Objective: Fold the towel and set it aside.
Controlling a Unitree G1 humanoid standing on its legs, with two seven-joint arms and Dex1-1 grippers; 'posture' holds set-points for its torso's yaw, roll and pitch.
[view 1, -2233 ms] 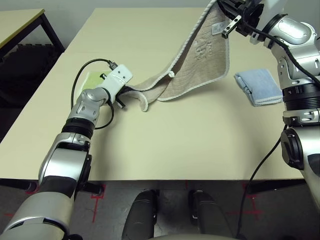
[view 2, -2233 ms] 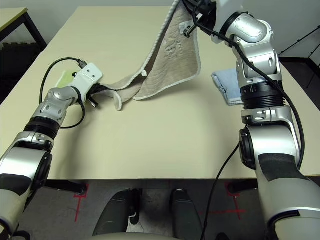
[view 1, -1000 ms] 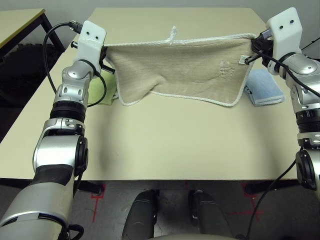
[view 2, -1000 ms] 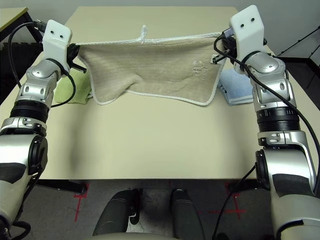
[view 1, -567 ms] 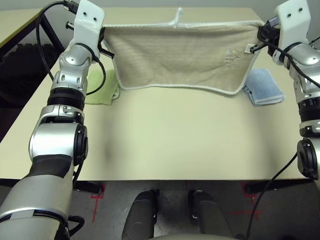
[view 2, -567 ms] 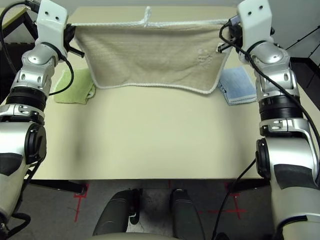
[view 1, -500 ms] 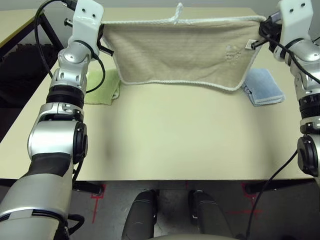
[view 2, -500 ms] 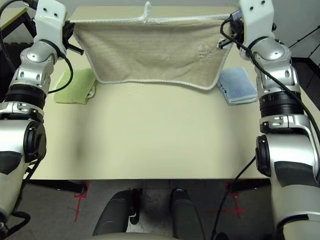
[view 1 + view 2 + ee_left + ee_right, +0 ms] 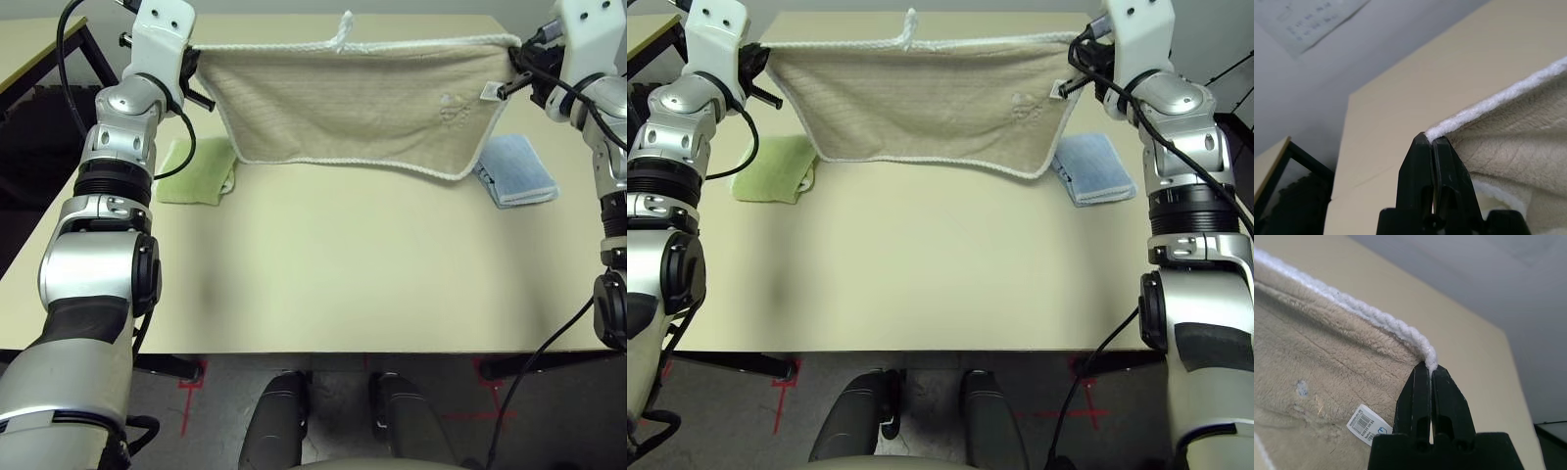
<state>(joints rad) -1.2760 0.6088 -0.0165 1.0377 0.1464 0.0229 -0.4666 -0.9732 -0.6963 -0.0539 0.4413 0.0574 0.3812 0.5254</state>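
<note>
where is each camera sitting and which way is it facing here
Left and right eye views: on the head, looking forward and down at the table; both silver forearms show.
Left wrist view: along the left gripper, shut on the towel's corner.
Right wrist view: along the right gripper, shut on the other corner, near the white label.
Shared: all show the towel.

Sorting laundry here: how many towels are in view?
3. The beige towel hangs stretched between the left pincer and right pincer. A green towel lies on the table under its left end, a light-blue towel under its right. Others may be hidden behind.
</note>
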